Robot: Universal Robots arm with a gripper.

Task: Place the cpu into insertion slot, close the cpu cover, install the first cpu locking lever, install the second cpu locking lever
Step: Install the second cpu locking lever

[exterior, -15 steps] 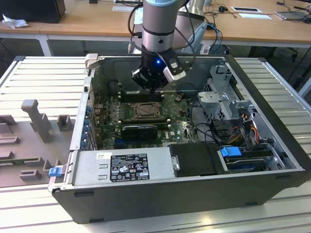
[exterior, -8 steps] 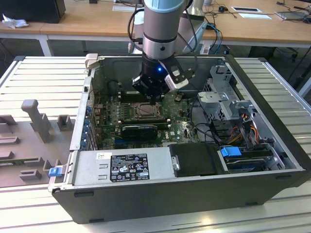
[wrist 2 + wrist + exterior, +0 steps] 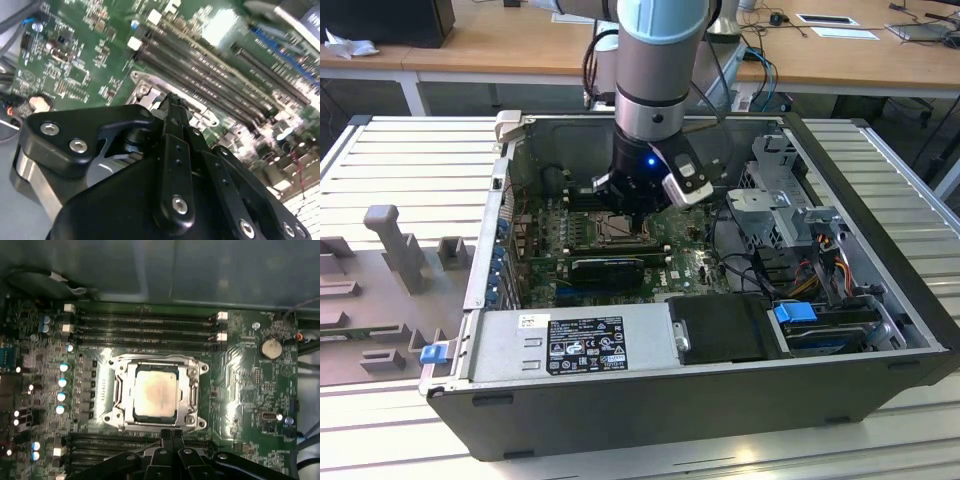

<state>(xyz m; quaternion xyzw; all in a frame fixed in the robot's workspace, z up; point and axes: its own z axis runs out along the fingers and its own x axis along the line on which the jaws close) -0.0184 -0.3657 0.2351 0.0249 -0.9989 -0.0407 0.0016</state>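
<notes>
Cpu [image 3: 155, 394]: seated flat in the slot [image 3: 116, 390] on the green board [image 3: 245, 370], pale face showing through the cover [image 3: 192, 390] window; the cover lies down over it, so placing and closing look done. Gripper [image 3: 171, 436]: fingers pressed together, holding nothing, tips just beside the socket's edge nearest the arm, probably at a locking lever there.

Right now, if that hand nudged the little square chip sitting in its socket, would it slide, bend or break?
Probably it would not slide: the cpu lies flat inside the insertion slot, with the cpu cover framing it. It looks like a stiff, thin metal-topped plate, so bending seems unlikely. It is likely light, and possibly delicate underneath.
</notes>
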